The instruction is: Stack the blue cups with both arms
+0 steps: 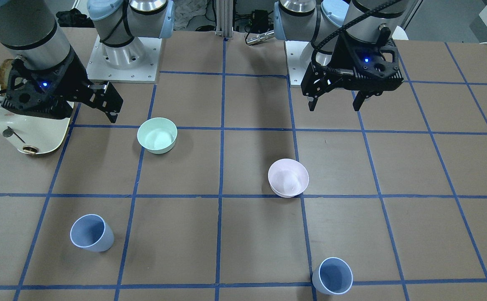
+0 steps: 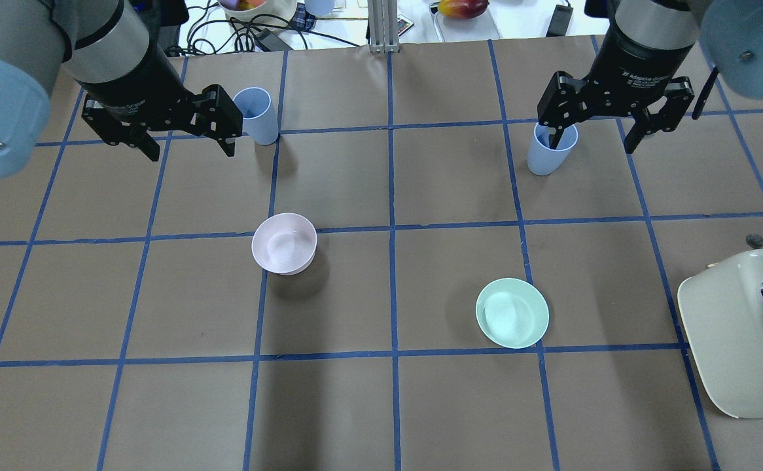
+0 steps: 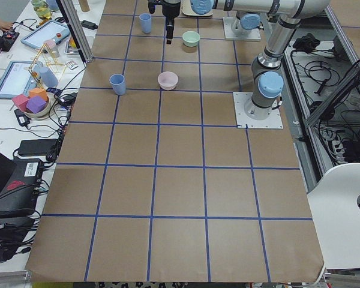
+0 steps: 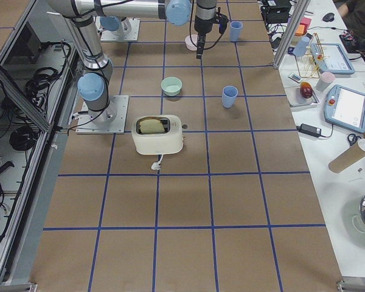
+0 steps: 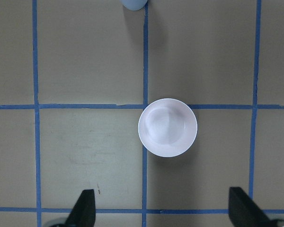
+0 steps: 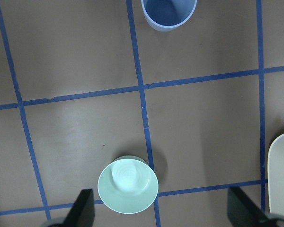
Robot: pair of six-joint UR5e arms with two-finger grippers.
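Blue cups stand upright and well apart on the table (image 2: 453, 183). Reading the overhead view as a clock face with 12 away from the robot, the left cup (image 2: 260, 118) sits near 11 o'clock and the right cup (image 2: 545, 160) near 1 o'clock.

The pink bowl (image 2: 284, 243) lies at about 6 o'clock from the left cup, and the green bowl (image 2: 512, 313) at about 6 o'clock from the right cup. A toaster (image 2: 741, 333) sits at 4 o'clock.

The left gripper (image 2: 188, 140) and the right gripper (image 2: 594, 134) hang high over the table, fingers spread wide and holding nothing. Each wrist view shows a bowl lying between the spread fingers and a cup only at the 12 o'clock edge, so neither gripper looks lined up with its cup yet.

The step in hand seems to be the reach. To do it well, each arm should:

- travel toward 12 o'clock at height, so the fingers pass over the bowl instead of clipping it;
- centre the cup between the fingers before coming down;
- close on the cup wall around mid-height, since the tapered sides could slip or tip if pinched near the rim.

Only one cup needs lifting. The other arm can steady its cup on the table while the first is lowered straight in, both cups kept upright and the arms kept off each other near the middle.
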